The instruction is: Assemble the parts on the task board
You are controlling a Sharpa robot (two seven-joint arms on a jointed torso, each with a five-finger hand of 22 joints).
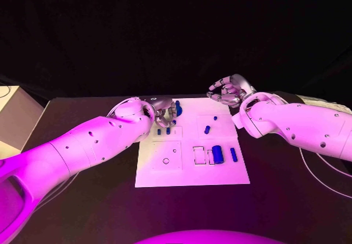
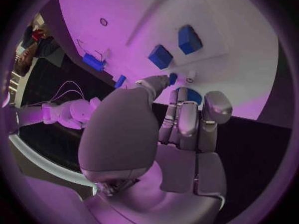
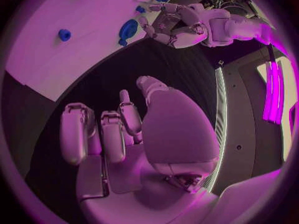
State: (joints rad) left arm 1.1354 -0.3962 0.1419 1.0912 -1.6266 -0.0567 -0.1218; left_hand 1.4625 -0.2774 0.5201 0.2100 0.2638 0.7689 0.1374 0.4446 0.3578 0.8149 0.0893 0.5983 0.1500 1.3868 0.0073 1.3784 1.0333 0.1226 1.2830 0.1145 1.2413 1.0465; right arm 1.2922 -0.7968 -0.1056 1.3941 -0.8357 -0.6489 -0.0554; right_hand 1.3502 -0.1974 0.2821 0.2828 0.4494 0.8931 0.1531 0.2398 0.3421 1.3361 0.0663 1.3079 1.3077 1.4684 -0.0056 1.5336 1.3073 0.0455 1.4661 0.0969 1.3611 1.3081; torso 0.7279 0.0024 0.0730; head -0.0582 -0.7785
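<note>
At task board (image 1: 192, 173) far edge, left hand (image 1: 164, 114)

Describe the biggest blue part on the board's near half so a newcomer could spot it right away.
Start at the white task board in the middle of the black table and look at its near half, toward the right edge. There a thick dark blue cylinder lies beside some outlined slots. It is much fatter than the slim blue piece just to its right, nearer the board's right edge.

Left hand (image 1: 163, 115) over task board (image 1: 192, 170); right hand (image 1: 230, 90) beyond it.
</note>
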